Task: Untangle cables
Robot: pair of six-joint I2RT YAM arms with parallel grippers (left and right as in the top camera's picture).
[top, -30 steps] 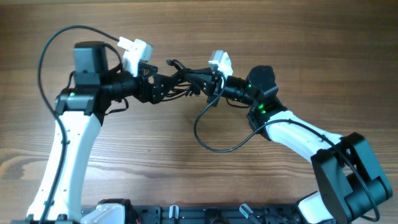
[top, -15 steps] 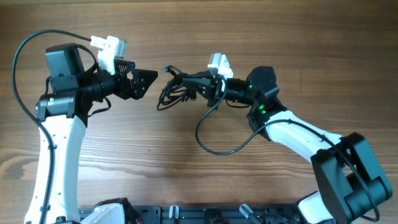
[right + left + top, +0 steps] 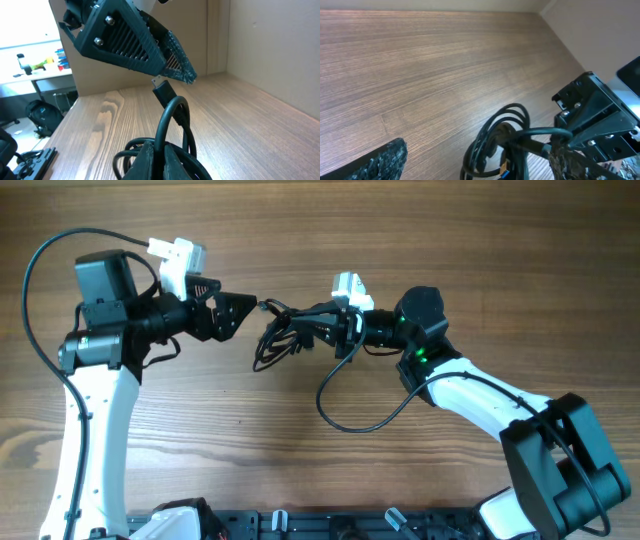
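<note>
Gripping end: the right gripper [image 3: 322,330] was clenched on the cables [image 3: 275,335], a black looped tangle pinched at its fingertips.
Cables: they sat at the right gripper's tips over the wooden table [image 3: 320,220], with loops spilling away from it toward the other arm.
Plug: one connector [image 3: 162,90] stuck out on the tangle's far side from the right gripper.
Left gripper [image 3: 240,308]: jaws spread wide, released, just beyond the tangle from the right gripper, holding nothing.
</note>
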